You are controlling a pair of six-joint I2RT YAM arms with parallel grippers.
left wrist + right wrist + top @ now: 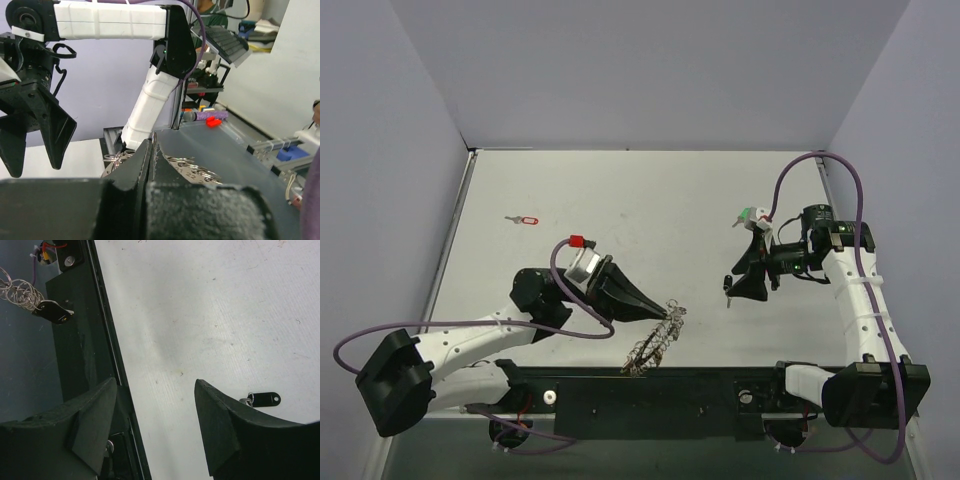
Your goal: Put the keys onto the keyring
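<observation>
With the keyring (655,345) clamped in the left gripper (667,314) near the front edge of the table (640,200), the spread right gripper (744,285) should be centred over the black-headed key (263,399).

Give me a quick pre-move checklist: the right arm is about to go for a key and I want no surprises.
1. Left gripper shut on the keyring: ok.
2. Keyring lifted and hanging free of the arms: ok.
3. Right gripper open: ok.
4. Black key inside the right gripper's gap: not ok, it lies just outside it.
5. Red key lying apart from both arms: ok.
6. Ring's split end turned toward the right gripper: cannot tell.
</observation>
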